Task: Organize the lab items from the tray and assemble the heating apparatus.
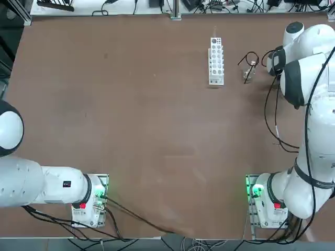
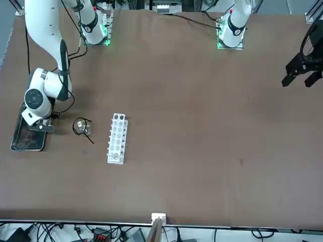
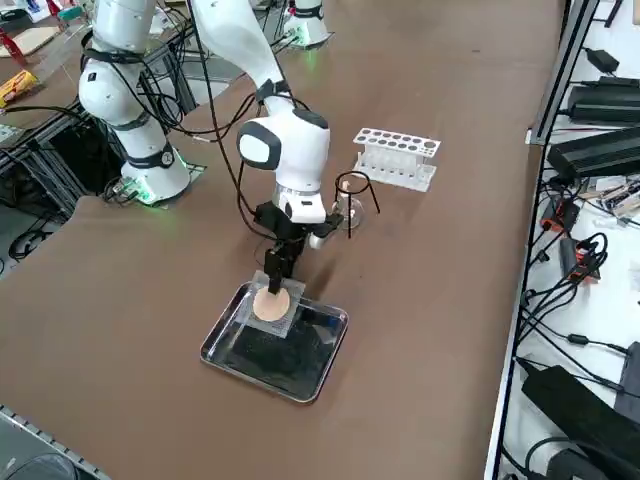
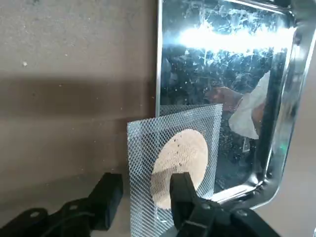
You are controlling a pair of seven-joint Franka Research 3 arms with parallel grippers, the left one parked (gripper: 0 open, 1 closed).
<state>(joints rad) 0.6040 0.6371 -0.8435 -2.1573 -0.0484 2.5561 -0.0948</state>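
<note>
Partway through, by the look of it: the black wire stand (image 3: 355,196) and the tiny clear glass burner (image 3: 347,211) are already out on the table, just beside the white holed rack (image 3: 397,157) near the table's far edge from the robot. The mesh square with its round tan disc (image 3: 270,304) is the piece in play, lying half over the rim of the tray (image 3: 225,365), which sits at the table's right edge. The right gripper (image 4: 143,195) is down over it, fingers apart with one on either side of the mesh's edge, not yet clamped. Left to do, I'd judge: grip the mesh, carry it across and set it on the stand. No thin tube can be made out.

The wrist view shows the fingers straddling the mesh and the tray's mirror-like floor. From overhead the arm hides tray and mesh entirely. The right side view places mesh on tray
</note>
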